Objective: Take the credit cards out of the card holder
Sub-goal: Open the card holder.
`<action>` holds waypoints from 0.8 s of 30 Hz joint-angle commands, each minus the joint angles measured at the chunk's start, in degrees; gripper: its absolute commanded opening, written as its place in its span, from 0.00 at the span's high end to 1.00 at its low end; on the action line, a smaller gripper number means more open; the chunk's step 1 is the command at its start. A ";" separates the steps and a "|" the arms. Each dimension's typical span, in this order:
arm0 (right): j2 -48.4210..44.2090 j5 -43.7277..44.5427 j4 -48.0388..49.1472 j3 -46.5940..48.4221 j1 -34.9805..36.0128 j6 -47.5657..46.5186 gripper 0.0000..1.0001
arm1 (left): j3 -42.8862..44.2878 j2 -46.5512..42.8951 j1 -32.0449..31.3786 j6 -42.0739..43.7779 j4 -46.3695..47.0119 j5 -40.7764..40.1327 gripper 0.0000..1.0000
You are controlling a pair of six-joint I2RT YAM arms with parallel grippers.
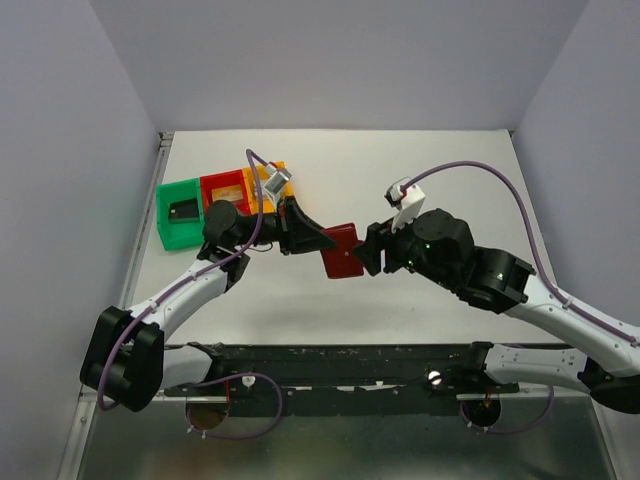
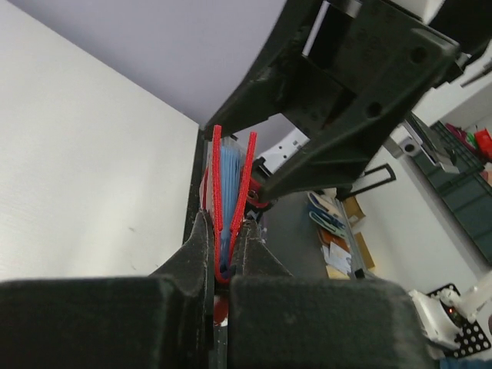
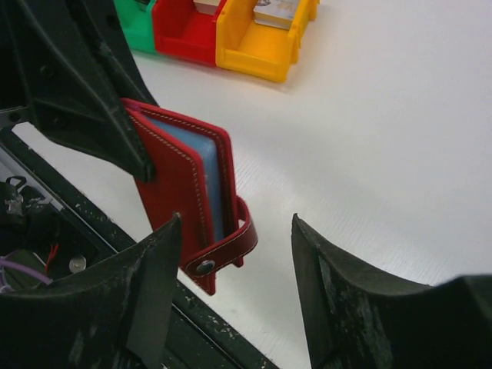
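The top camera looks down from above and behind the arm bases onto the whole white surface [image 1: 400,310]. Each wrist camera looks closely along its own end effector. All three views share the red card holder [image 1: 343,252] held between the arms at mid-scene.

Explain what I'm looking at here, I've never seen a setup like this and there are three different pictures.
These are two robot arms bolted to a white table. One picture looks down from above; the other two come from cameras on each wrist. The left gripper is shut on a dark red card holder, holding it up off the table. The right gripper is open, its fingers on either side of the holder's snap tab. At the far left stand a green bin, a red bin and an orange bin, each with something small inside.
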 commanded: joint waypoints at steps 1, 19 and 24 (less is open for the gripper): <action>-0.78 2.74 -1.85 1.18 -0.20 -1.52 0.39 | 1.84 -0.78 0.08 -2.58 8.47 7.15 1.00; -9.30 -4.02 2.72 -5.33 -0.73 0.15 0.44 | 4.48 7.48 -1.24 -25.88 41.52 10.93 1.00; -10.27 -7.46 4.04 -5.24 -1.08 0.94 0.43 | 5.53 6.95 -2.47 -26.14 41.52 11.63 1.00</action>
